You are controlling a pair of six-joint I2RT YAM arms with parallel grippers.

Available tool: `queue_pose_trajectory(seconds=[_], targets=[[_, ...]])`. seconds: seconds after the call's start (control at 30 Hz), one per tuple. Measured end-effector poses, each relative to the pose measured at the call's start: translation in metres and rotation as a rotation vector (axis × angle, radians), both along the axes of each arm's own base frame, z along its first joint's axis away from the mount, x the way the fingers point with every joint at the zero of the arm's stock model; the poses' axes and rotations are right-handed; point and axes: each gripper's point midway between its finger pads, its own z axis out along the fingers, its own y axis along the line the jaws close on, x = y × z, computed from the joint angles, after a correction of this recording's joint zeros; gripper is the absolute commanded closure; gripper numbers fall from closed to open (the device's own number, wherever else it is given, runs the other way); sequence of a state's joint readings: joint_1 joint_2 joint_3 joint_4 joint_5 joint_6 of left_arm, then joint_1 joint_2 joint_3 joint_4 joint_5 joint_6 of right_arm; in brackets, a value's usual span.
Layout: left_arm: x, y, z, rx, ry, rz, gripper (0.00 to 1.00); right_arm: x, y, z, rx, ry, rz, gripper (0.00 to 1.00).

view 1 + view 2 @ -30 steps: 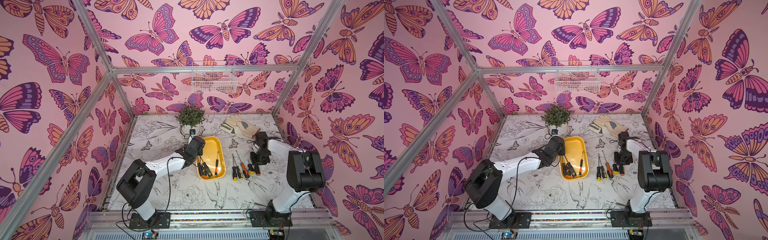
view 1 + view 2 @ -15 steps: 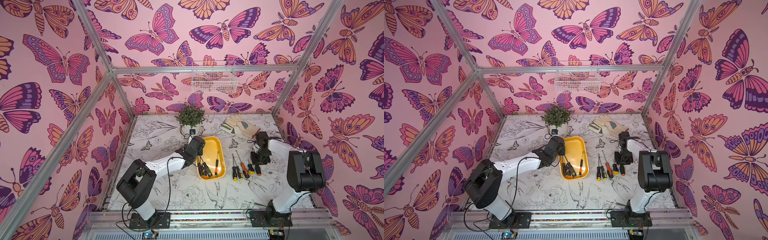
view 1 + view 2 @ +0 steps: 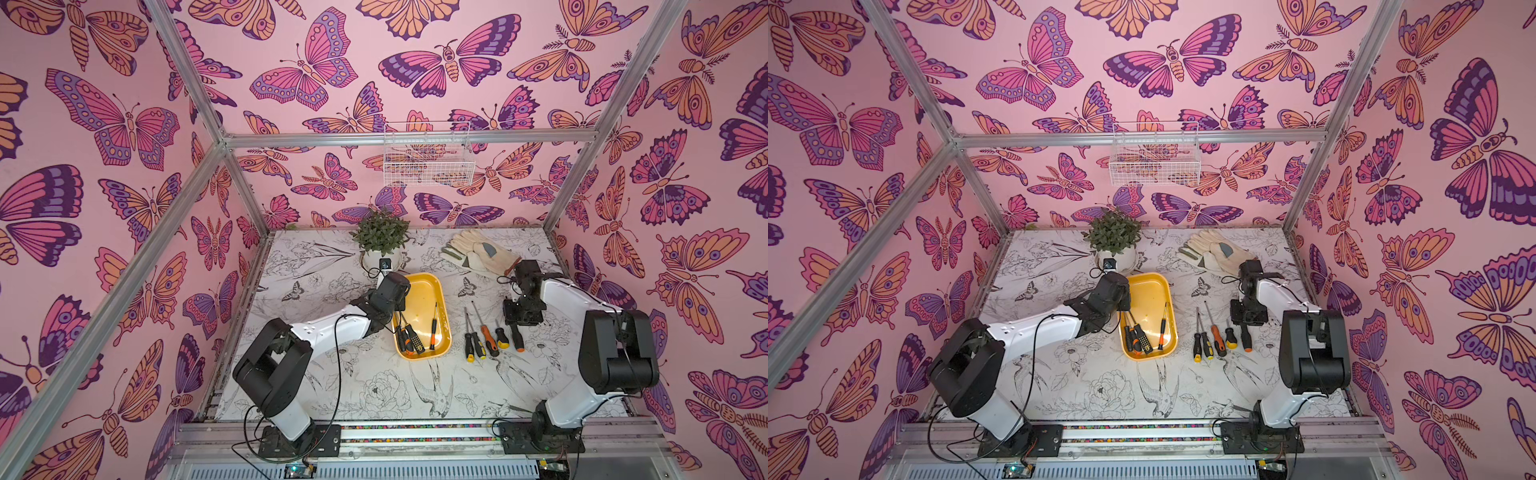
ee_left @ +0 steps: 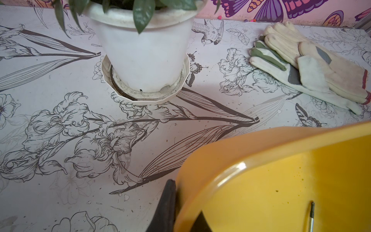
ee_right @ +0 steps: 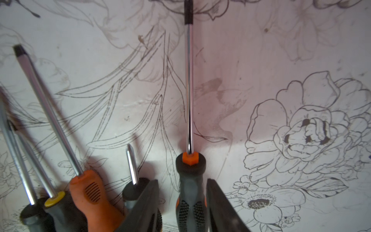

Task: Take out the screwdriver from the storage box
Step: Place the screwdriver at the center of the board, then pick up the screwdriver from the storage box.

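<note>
**Loosened jaws beside a crowded row**

The right gripper (image 5: 181, 180) has its jaws spread a little to either side of the black-and-orange screwdriver (image 5: 190, 172). That screwdriver lies flat on the table (image 5: 281, 50), outside the storage box (image 3: 424, 291). A sliver of gap shows on one side of the handle and almost none on the other. The left gripper (image 4: 185, 197) is pressed shut on the box's rim, one finger outside the wall and one inside.

My judgement of the risks:
- **Dragged handle:** the jaw with almost no gap may drag the handle as the arm lifts, rolling or skewing it.
- **Shoved neighbour:** the other jaw sits between this handle and the stubby screwdriver (image 5: 133, 188) just beside it, so spreading wider could shove that one into the row of screwdrivers (image 3: 488, 338).
- **Tugged rim:** a tug from the clamped rim would slide the cluster of screwdrivers (image 3: 407, 338) and the slim orange screwdriver (image 3: 433, 328) lying in the box, so the task looks unfinished.

The right wrist view alone shows the gaps at the handle, because in both top views the wrist hides them. Only the top views show what lies in the box. The left wrist view shows the rim pinch, plus just a shaft tip
</note>
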State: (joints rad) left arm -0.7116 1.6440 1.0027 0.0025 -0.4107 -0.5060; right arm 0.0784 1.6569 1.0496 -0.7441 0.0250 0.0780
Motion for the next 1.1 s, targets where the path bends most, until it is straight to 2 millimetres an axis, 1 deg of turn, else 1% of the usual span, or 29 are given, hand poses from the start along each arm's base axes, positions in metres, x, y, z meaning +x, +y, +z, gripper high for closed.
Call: queue_pose_trajectory(seconds=[0.1,0.2,0.3,0.37,0.43,0.53,0.63,0.73,0.83,0.97,1.1], targets=[[0.0,0.0,0.0,0.0,0.0,0.0,1.0,0.001,0.0,0.004,0.003,-0.012,-0.001,0.56],[0.0,0.0,0.0,0.0,0.0,0.0,1.0,0.001,0.003,0.013,0.019,-0.045,-0.006,0.55],[0.0,0.0,0.0,0.0,0.0,0.0,1.0,-0.001,0.009,0.033,0.053,-0.111,-0.017,0.54],[0.0,0.0,0.0,0.0,0.0,0.0,1.0,-0.002,0.02,0.051,0.08,-0.173,-0.009,0.54],[0.0,0.0,0.0,0.0,0.0,0.0,1.0,-0.004,0.039,0.069,0.111,-0.23,0.02,0.54],[0.0,0.0,0.0,0.0,0.0,0.0,1.0,-0.012,0.079,0.09,0.171,-0.297,0.091,0.54],[0.0,0.0,0.0,0.0,0.0,0.0,1.0,-0.025,0.118,0.1,0.224,-0.318,0.156,0.53],[0.0,0.0,0.0,0.0,0.0,0.0,1.0,-0.038,0.154,0.104,0.273,-0.322,0.208,0.53],[0.0,0.0,0.0,0.0,0.0,0.0,1.0,-0.047,0.185,0.105,0.303,-0.318,0.249,0.53],[0.0,0.0,0.0,0.0,0.0,0.0,1.0,-0.047,0.22,0.103,0.33,-0.316,0.281,0.54],[0.0,0.0,0.0,0.0,0.0,0.0,1.0,-0.045,0.248,0.091,0.327,-0.299,0.308,0.55]])
